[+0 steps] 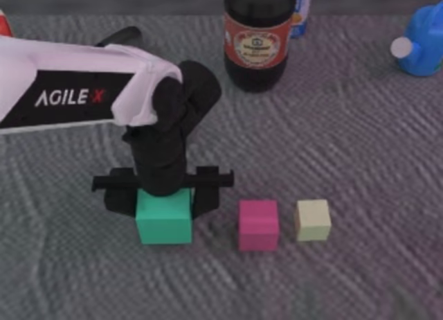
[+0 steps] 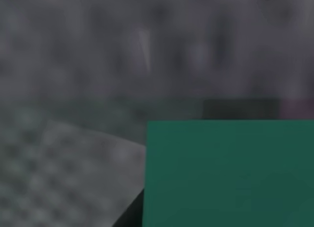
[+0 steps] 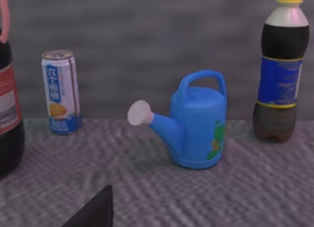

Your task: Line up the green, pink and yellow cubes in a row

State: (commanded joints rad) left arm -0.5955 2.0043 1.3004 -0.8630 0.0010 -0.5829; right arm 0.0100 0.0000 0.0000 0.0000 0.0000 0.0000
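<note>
Left gripper straddles the green cube at seven o'clock, fingers closed, gripping it. Pink cube and yellow cube sit in line toward three. Placing isn't done yet.

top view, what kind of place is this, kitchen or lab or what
Probably a rendered tabletop test scene, not a real kitchen: a grey textured table with plain matte cubes in a row, teal-green, magenta-pink and pale yellow, and stray props like a blue plastic watering can.
</note>
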